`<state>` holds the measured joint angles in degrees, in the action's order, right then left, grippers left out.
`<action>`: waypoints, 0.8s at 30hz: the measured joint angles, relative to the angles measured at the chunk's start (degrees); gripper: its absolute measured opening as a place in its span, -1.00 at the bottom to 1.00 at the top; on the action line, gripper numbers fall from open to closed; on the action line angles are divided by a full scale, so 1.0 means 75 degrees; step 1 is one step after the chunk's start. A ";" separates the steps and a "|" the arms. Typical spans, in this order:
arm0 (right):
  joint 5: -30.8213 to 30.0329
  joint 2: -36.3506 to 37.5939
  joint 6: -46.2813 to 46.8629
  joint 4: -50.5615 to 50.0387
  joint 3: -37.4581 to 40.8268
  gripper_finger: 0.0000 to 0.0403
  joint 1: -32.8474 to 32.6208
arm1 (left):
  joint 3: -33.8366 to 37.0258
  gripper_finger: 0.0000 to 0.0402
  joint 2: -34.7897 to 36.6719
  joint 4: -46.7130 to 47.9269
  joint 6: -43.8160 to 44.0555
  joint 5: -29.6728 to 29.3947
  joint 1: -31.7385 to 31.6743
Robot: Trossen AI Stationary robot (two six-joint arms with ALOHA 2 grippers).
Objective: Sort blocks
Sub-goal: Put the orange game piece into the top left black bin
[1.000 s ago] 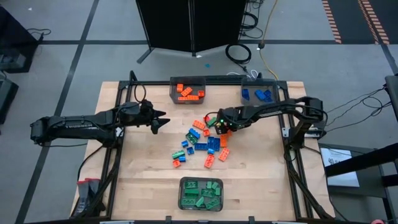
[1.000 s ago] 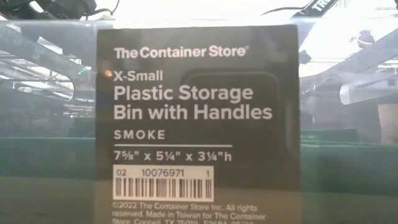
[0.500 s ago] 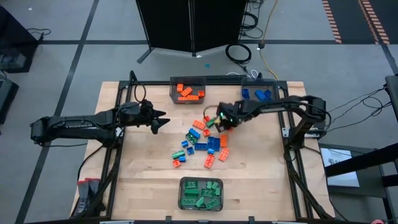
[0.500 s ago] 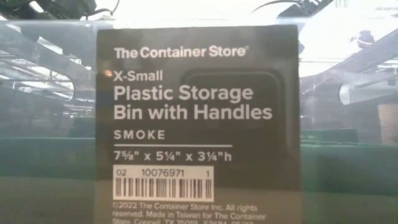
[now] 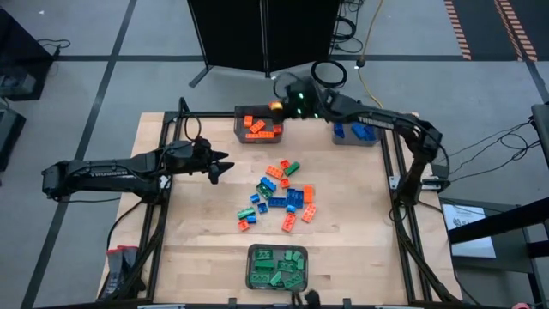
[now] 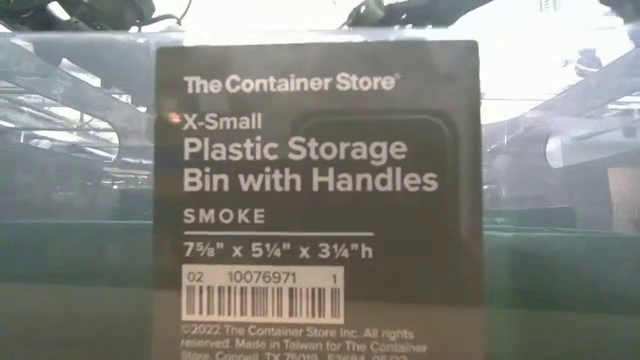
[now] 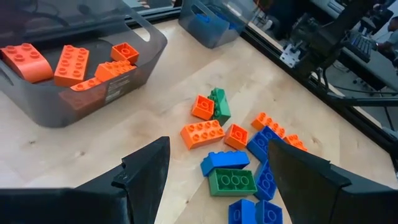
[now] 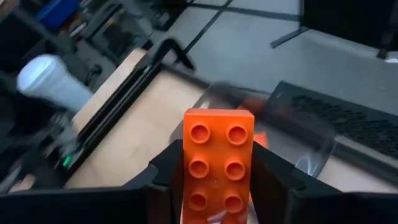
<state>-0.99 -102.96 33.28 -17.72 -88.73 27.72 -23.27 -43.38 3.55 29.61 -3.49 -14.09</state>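
Orange, green and blue blocks lie loose in a pile at the table's middle. An orange brick hangs over the far right corner of the bin of orange blocks, with my right gripper shut on it. My left gripper stands open left of the pile, nothing between its fingers. A bin of blue blocks stands at the far right. A bin of green blocks stands at the near edge. My right gripper pinches the orange brick's two long sides between its two fingers, which lie along those sides. The studded top faces the wrist camera. The brick is lifted clear, above the smoke-grey bin's rim.
The low view is filled by a bin's printed label. Black frame rails run along the table's left, right and far edges. Bare wood lies left of the pile and bare wood right of it.
My right gripper has risen from the right side of the pile and swung toward the table's far edge and leftward. It carries an orange brick, now clear of the table over the orange bin. My left arm has kept still.
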 joint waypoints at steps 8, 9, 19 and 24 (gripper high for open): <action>0.0995 -0.2203 0.0265 -0.0716 -0.2130 -0.41 0.0547 | 0.0000 0.34 0.0000 0.0004 -0.0013 -0.0072 -0.0003; 0.1002 -0.2433 0.0303 -0.0990 -0.2423 -0.41 0.0552 | 0.0000 0.34 0.0000 0.0007 -0.0012 -0.0072 -0.0003; 0.1096 -0.3121 -0.0662 -0.2333 -0.3922 0.28 0.0554 | 0.0000 0.34 0.0000 0.0009 0.0000 -0.0072 -0.0003; 0.1220 -0.3146 -0.0805 -0.2912 -0.4349 0.52 0.0619 | 0.0000 0.34 0.0000 0.0009 -0.0017 -0.0069 -0.0003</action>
<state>8.16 -126.55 27.24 -39.56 -121.35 32.36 -23.27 -43.38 3.62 29.48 -4.01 -14.11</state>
